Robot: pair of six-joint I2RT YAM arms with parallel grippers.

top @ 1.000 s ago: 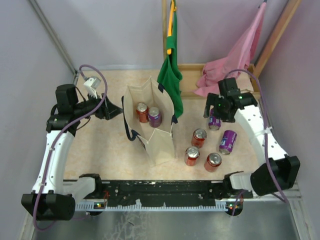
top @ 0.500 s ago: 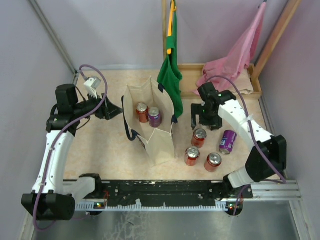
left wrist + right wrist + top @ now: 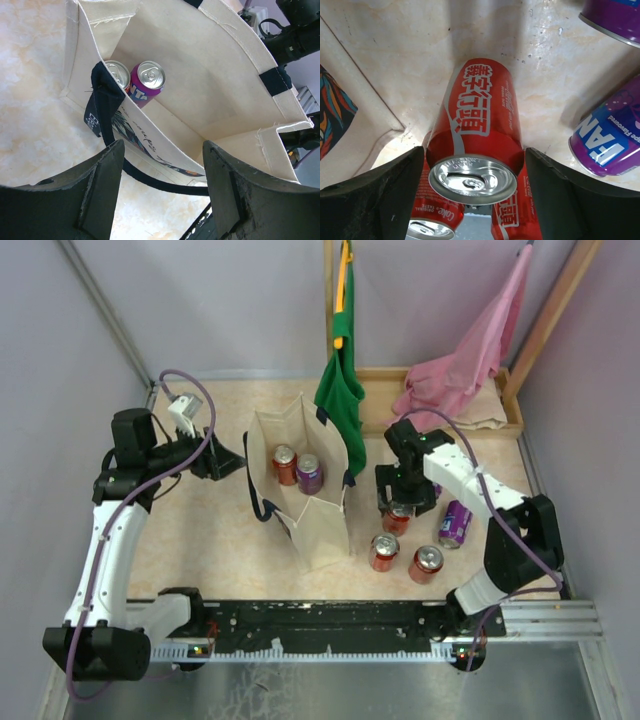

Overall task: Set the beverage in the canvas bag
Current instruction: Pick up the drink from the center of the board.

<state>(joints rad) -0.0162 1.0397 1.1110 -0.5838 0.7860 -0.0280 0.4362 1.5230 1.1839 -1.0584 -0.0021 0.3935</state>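
The canvas bag (image 3: 312,532) stands open at mid-table, cream with navy handles; inside it a red can (image 3: 284,461) and a purple can (image 3: 309,473) stand upright. In the left wrist view the bag (image 3: 220,75) shows the same red can (image 3: 117,74) and purple can (image 3: 150,80). My left gripper (image 3: 226,461) is open just left of the bag, holding nothing (image 3: 162,147). My right gripper (image 3: 400,502) is open and lowered over an upright red cola can (image 3: 480,130). Its fingers straddle the can (image 3: 475,167), with narrow gaps on both sides.
Two more red cans (image 3: 384,552) (image 3: 426,562) stand in front of the right gripper. A purple can (image 3: 456,523) lies to its right. A green cloth bag (image 3: 340,390) and a pink cloth bag (image 3: 460,370) hang at the back, above a wooden tray (image 3: 505,422).
My right arm has swung left and toward the front, from above the purple can at the back right to down around the red can. The left arm has not moved.
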